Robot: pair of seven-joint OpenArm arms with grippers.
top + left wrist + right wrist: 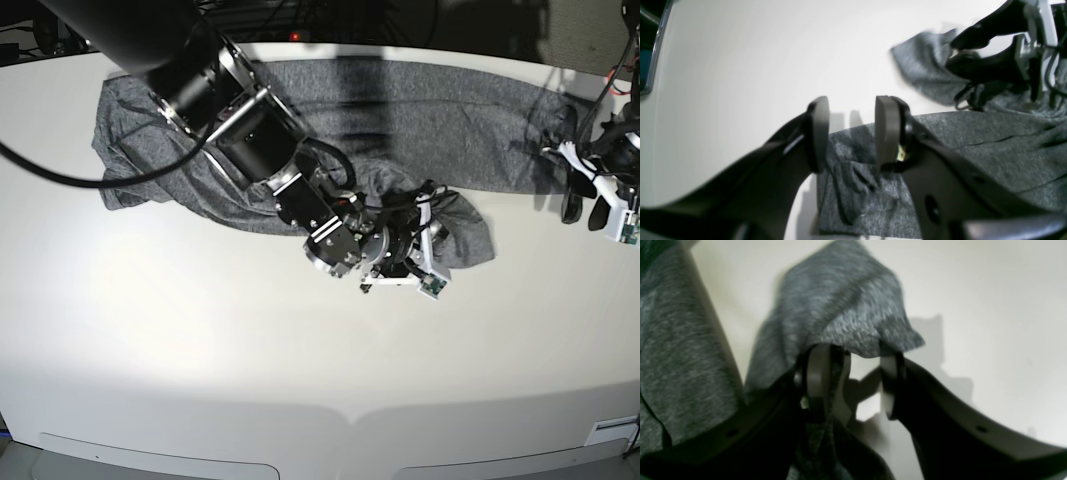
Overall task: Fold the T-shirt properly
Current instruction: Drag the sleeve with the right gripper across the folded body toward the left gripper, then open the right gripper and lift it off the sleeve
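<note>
Evidently both pincers stood open, the right pincer [850,380] under a T-shirt [400,120] fold. Cloth draped over it might have snagged and dragged.

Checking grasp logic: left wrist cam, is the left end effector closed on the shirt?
No. The left end effector stands open, with a clear gap between its fingers, and the T-shirt lies on the table behind and below them, not pinched.
</note>
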